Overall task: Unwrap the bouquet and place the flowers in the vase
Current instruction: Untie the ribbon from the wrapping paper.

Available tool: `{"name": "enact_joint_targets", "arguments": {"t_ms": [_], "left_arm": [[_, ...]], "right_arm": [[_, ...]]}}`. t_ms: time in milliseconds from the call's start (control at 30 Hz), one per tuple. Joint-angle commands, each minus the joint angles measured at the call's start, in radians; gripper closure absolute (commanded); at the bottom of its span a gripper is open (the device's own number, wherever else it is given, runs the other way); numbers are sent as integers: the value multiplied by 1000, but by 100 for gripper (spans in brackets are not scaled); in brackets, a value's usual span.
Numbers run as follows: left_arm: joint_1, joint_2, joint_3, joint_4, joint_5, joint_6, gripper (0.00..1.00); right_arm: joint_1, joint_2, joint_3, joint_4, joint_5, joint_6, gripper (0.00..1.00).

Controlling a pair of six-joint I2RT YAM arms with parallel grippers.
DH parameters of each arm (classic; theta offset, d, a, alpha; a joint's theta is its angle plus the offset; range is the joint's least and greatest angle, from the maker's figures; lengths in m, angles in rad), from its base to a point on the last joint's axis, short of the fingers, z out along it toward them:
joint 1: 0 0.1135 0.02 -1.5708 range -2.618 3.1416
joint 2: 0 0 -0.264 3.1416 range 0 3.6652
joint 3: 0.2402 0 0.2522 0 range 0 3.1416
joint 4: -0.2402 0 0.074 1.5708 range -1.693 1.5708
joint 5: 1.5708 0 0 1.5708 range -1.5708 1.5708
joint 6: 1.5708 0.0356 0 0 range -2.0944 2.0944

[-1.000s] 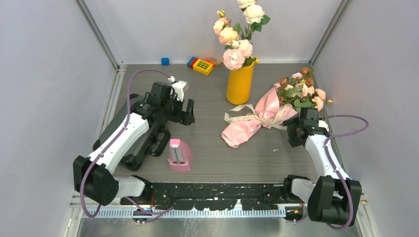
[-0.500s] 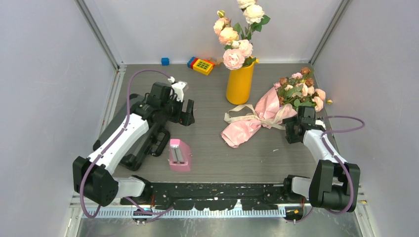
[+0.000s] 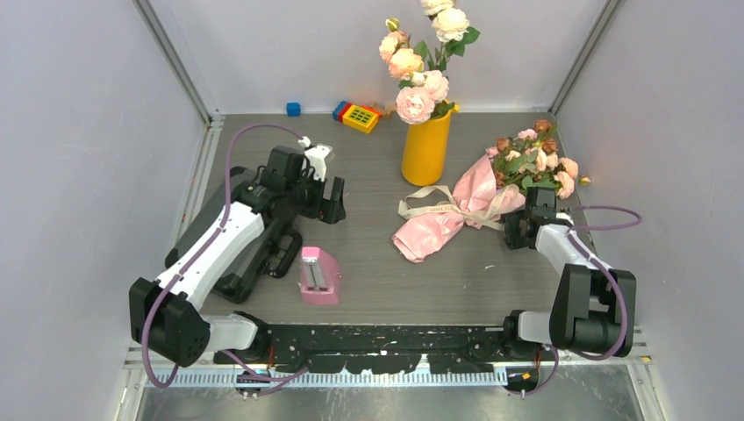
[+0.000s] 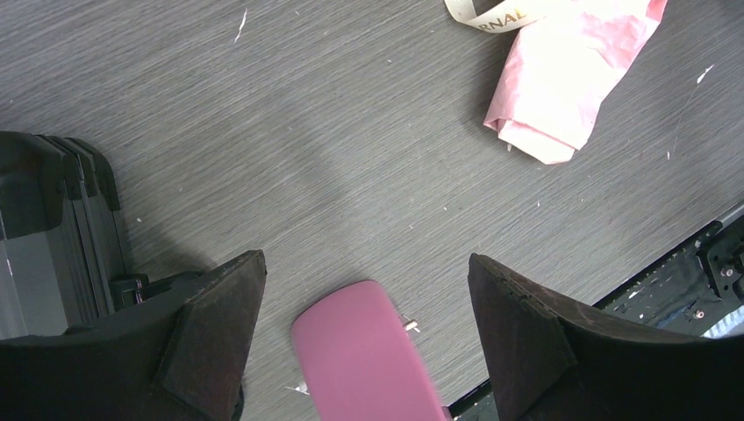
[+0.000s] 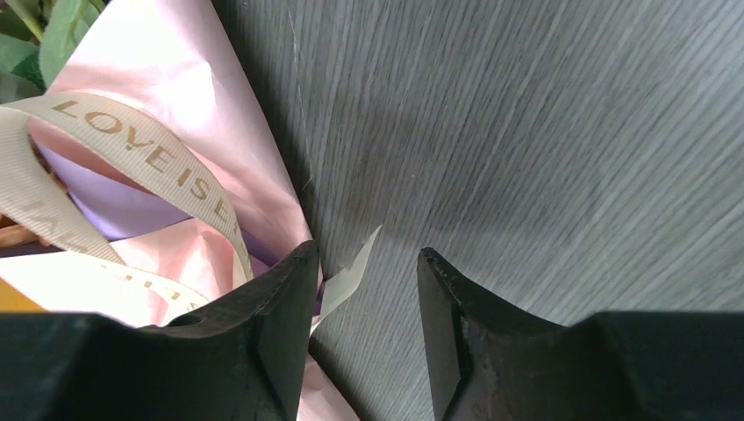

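Counter (image 3: 377, 254): grey wood-grain surface between pale walls.
Bouquet (image 3: 443, 219): lies on its side, right of centre. The cone tip points near-left and the open end points far-right.
Paper (image 5: 175, 61): crinkled pink on the outside. A lilac layer shows beneath the ribbon in the right wrist view.
Ribbon (image 5: 132, 140): beige with printed lettering, looped across the middle of the cone. One loose tail reaches the counter beside the wrap.
Flowers (image 3: 537, 162): small pink, peach and brown roses at the cone's open end, close to the right wall and inside the wrap.
Vase (image 3: 425, 151): yellow-orange and upright, far of centre, near the bouquet on its far-left side. It holds large pale roses (image 3: 419, 61).
Right hand (image 5: 367, 254): low at the near-right side of the bouquet, by the ribbon. The jaws stand apart with a narrow gap. The loose ribbon tail lies in that gap next to one finger (image 5: 281, 307), not pinched.
Left hand (image 4: 364, 263): over the left half of the counter, well apart from the bouquet. The jaws are wide and hold nothing.
Metronome (image 3: 319, 274): pink, near-left of centre, seen below the left hand in its wrist view.
Black device (image 3: 263, 254): just left of the metronome, under the left arm.
Far edge: yellow toy block (image 3: 360, 117) and blue cube (image 3: 293, 109).
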Motion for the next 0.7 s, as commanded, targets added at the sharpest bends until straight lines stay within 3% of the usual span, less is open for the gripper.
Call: {"name": "enact_joint_targets", "arguments": {"t_ms": [0,200,367,667], "left_arm": [[-3,-25,-1,35,24,18,12],[-3,-22,-3,36,29,19,12],[-8,-18,-6,49,73,25,13],[-151,-5,-12,80,143,139,15]], "right_arm": [[-3,44,12,64,-8,33,52],[-3,53,12,74,-3,41,71],[-3,63,12,71,8,42,98],[-3,39,30,66,32,9,100]]}}
